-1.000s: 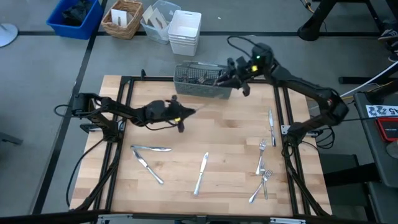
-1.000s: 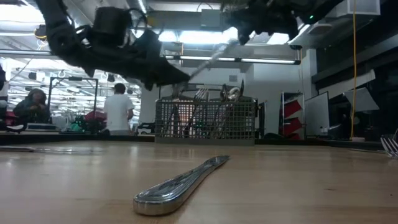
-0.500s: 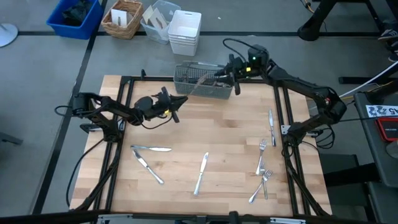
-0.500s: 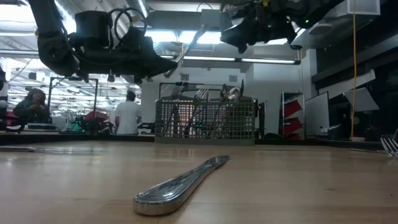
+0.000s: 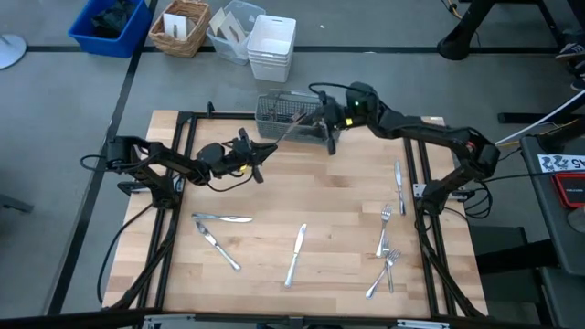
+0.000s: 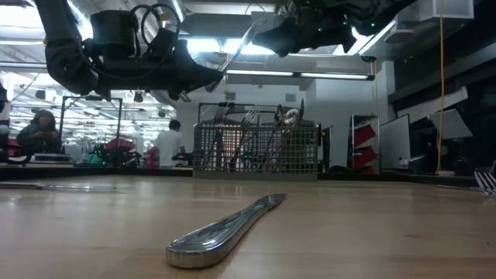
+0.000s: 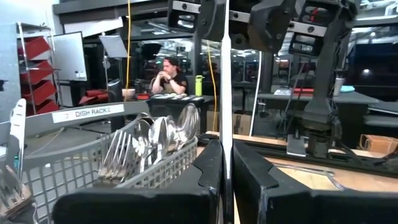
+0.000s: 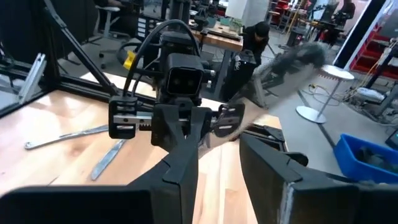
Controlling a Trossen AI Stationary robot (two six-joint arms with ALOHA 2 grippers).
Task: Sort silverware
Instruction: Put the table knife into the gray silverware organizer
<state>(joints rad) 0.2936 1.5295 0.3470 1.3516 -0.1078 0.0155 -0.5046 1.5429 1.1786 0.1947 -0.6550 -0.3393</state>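
Observation:
My left gripper (image 5: 260, 161) (image 7: 225, 158) hovers over the table's left-centre, shut on a table knife (image 5: 291, 131) (image 6: 240, 45) that slants up toward the grey wire-mesh caddy (image 5: 291, 113) (image 6: 256, 149). The caddy stands at the far edge with forks and spoons upright in it. My right gripper (image 5: 323, 126) (image 8: 217, 149) is open just in front of the caddy. Its fingers stand on either side of the knife's free end (image 7: 225, 37), apart from it as far as I can see. My left gripper pinches the knife by its near end (image 7: 225, 146) between the two fingers. The knife runs on past the fingertips in line with them, seen edge-on. It is lifted clear of the table and slants upward toward the far right.
More silverware lies loose on the wood: two knives near left (image 5: 219, 230), one knife at near centre (image 5: 295, 254) (image 6: 225, 229), a knife (image 5: 399, 185) and several forks (image 5: 386, 247) on the right. Bins and baskets (image 5: 270, 44) stand beyond the far edge. People show in the room behind.
My left gripper has risen and moved a little toward the table's far edge, keeping the knife and tilting it more steeply upward. My right gripper has swung from above the caddy toward the near left and come down around the knife's free end.

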